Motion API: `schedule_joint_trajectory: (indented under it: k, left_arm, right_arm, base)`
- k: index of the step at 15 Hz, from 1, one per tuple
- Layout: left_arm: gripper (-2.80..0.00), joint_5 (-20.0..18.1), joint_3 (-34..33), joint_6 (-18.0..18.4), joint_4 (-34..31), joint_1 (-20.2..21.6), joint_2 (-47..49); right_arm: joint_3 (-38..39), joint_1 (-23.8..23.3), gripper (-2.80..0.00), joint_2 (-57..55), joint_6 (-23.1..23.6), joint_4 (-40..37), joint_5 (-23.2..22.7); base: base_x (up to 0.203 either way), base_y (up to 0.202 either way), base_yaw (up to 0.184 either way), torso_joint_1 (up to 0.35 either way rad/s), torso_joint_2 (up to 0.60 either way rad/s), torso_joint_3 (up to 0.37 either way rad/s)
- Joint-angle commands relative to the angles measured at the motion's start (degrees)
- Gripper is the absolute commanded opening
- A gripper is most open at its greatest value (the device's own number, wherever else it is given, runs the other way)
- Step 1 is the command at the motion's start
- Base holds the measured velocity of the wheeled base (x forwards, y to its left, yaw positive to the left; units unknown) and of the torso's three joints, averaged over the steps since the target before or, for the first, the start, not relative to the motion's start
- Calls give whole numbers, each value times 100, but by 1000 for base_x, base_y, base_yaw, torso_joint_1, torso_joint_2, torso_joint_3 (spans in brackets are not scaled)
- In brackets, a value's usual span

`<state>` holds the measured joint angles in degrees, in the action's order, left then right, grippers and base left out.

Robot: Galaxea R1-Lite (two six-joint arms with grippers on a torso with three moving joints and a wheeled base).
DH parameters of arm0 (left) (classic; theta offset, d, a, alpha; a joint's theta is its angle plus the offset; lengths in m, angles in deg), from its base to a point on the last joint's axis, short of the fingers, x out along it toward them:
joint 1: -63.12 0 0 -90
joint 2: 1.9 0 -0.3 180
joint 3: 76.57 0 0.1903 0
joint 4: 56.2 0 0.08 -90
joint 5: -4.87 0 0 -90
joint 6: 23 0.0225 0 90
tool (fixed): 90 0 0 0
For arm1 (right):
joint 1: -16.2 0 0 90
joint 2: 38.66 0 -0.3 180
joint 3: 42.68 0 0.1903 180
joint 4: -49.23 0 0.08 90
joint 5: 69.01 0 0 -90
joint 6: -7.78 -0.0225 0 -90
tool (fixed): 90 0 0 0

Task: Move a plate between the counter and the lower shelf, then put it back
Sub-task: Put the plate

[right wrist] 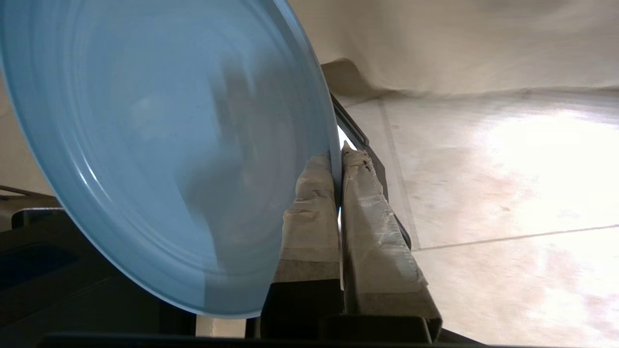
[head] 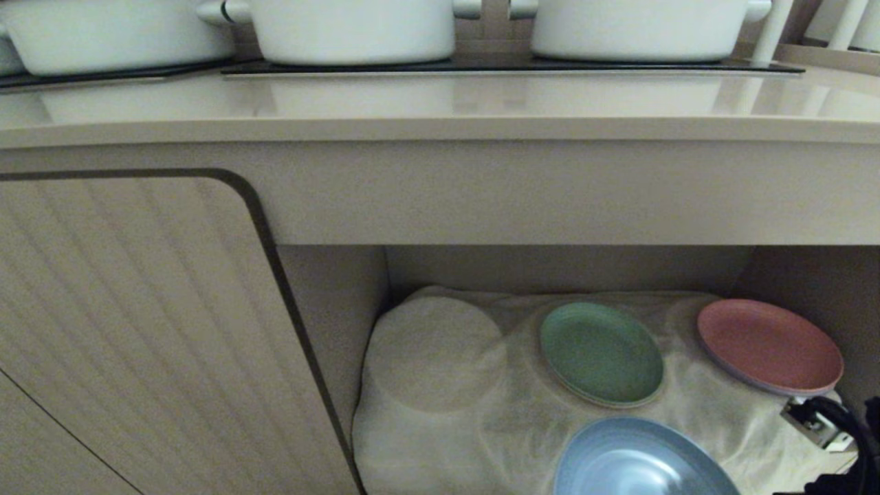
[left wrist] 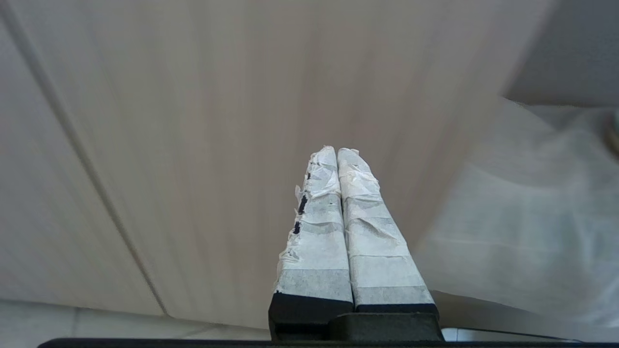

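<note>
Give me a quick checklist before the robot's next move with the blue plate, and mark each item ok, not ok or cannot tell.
1. Right claw shut on the plate rim: ok, taped fingers pinch it from both sides.
2. Plate off the white cloth of the lower shelf: cannot tell from the head view; the right wrist view shows floor behind it.
3. Green plate and pink plate apart from the blue one: ok.
4. Counter front strip bare for a plate: ok; the white pots sit further back.
5. Left claw shut, by the cabinet door, out of the way: ok.
</note>
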<state>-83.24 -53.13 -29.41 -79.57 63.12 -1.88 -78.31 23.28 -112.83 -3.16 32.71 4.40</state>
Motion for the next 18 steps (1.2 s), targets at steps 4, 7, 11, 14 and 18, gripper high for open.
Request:
schedule_joint_trajectory:
  k: [4,7,11,14,18]
  left_arm:
    - [-280,4,1,-9,0,0,-2]
    - [-280,4,1,-9,0,0,-2]
    - [-280,4,1,-9,0,0,-2]
    - [-280,4,1,-9,0,0,-2]
    - [-280,4,-6,-2,0,0,-2]
  right_arm:
    - [5,4,-280,-1,-5,-26,-11]
    - [-4,-5,-280,-10,-5,-26,-11]
    - [-4,-5,-280,-11,-5,-26,-11]
    - [5,-5,-280,-10,-5,-29,-20]
    - [-4,-5,-280,-1,-14,-26,-20]
  base:
    - [0,-193,0,2,2,5]
    - [0,-197,0,1,4,8]
    - [0,-194,0,3,4,3]
    - [0,-196,-1,3,0,2]
    - [0,-85,-1,4,1,3]
